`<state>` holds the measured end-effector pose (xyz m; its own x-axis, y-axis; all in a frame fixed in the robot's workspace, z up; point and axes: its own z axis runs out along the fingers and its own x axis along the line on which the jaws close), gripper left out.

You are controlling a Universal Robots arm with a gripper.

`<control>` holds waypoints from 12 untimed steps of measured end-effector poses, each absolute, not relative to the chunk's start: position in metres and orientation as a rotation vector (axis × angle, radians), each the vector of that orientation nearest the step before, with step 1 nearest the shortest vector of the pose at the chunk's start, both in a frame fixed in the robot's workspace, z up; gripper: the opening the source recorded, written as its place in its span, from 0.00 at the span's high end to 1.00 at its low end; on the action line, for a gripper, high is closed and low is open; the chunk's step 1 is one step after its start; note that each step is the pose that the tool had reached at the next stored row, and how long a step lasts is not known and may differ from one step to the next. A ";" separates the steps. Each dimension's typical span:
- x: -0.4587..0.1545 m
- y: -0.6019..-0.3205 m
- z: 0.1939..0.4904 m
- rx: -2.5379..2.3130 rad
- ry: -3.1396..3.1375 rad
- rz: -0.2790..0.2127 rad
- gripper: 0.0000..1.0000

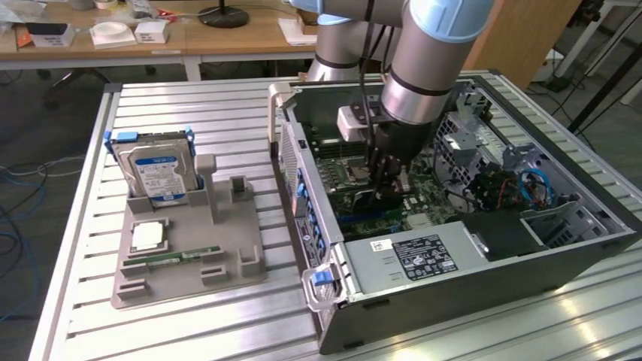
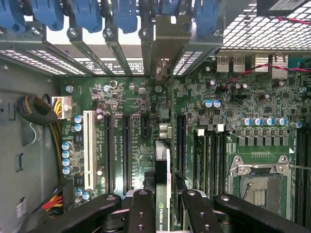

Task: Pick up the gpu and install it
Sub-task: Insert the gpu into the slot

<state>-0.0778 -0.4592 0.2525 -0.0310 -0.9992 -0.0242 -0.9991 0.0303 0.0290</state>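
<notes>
Fingers (image 2: 141, 213) nearest, clamped on gpu (image 2: 164, 194), held edge-on between them over the motherboard (image 2: 126, 111) slots. I judge pickup done, seating not yet. Gripper (image 1: 386, 197) inside case (image 1: 482, 282), frame centre. Slatted table (image 1: 180, 323); holder with drive (image 1: 155, 177) left; desks upper left.

I can read NVIDIA on the gpu; beside the gpu (image 2: 163, 213), motherboard (image 2: 131, 141) silkscreen stays illegible, as does the power supply label (image 1: 426, 256).
</notes>
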 end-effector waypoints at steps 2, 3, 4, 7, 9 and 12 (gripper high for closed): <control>-0.079 -0.459 0.252 2.185 -2.253 -0.059 0.74; -0.080 -0.459 0.252 2.185 -2.253 -0.059 0.74; -0.080 -0.459 0.252 2.185 -2.253 -0.059 0.74; -0.080 -0.459 0.252 2.185 -2.253 -0.059 0.74; -0.080 -0.459 0.251 2.185 -2.253 -0.059 0.74; -0.081 -0.459 0.251 2.185 -2.253 -0.059 0.74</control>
<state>-0.0806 -0.4587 0.2508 -0.0311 -0.9992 -0.0240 -0.9991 0.0304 0.0291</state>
